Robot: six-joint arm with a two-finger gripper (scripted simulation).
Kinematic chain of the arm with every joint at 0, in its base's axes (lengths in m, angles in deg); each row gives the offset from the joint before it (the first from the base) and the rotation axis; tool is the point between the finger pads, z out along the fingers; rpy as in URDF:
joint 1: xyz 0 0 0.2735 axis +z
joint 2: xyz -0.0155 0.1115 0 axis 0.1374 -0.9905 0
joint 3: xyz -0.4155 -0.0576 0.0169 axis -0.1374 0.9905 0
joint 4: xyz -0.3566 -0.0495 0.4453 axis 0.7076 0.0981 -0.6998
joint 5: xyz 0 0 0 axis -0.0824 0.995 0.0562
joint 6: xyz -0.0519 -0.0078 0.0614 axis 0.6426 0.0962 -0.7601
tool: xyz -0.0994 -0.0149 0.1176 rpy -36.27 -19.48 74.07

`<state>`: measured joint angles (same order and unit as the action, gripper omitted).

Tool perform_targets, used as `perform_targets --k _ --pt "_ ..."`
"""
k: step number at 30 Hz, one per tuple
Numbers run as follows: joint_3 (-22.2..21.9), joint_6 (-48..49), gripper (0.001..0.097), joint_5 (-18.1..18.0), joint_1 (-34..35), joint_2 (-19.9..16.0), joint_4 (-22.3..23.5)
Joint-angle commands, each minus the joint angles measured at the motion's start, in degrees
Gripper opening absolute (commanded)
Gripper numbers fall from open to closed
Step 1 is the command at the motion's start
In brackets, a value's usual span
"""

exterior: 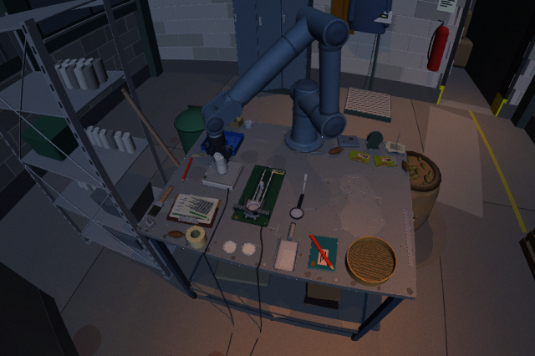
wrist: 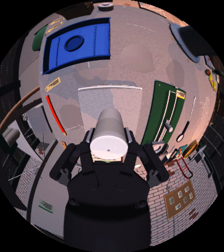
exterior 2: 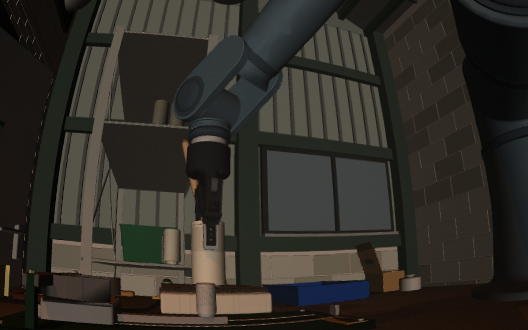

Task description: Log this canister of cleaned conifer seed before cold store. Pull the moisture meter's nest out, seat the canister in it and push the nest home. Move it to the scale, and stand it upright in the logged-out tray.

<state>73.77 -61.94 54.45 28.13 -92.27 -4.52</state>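
The canister [exterior: 221, 163] [exterior 2: 208, 260] [wrist: 108, 134] is a pale cylinder standing upright on the grey scale [exterior: 222, 175] [exterior 2: 216, 300] [wrist: 109, 101] at the table's left rear. The green moisture meter [exterior: 259, 195] [wrist: 163, 114] lies just right of the scale, its nest pushed home at the front. The blue logged-out tray [exterior: 224, 141] [exterior 2: 316, 291] [wrist: 78, 44] sits behind the scale. My gripper [exterior: 219, 155] [exterior 2: 209, 227] [wrist: 108, 141] comes straight down over the canister and is closed around its upper part, gripping it.
The table's left edge runs close beside the scale, with a red pencil [exterior: 186, 169] [wrist: 55, 114] along it. A clipboard [exterior: 193, 209] lies in front of the scale. A metal shelf rack [exterior: 65, 127] stands left of the table. The arm's base [exterior: 307, 127] is at the rear centre.
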Motion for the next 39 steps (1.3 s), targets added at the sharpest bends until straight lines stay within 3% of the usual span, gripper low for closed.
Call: perform_targets --k 1,10,39 --pt "-0.02 0.00 0.0255 -0.04 -0.01 0.00 0.02" --pt "-0.01 0.00 0.0080 -0.05 -0.01 -0.01 0.03" --pt "-0.40 0.00 0.0080 1.69 0.00 1.41 0.01"
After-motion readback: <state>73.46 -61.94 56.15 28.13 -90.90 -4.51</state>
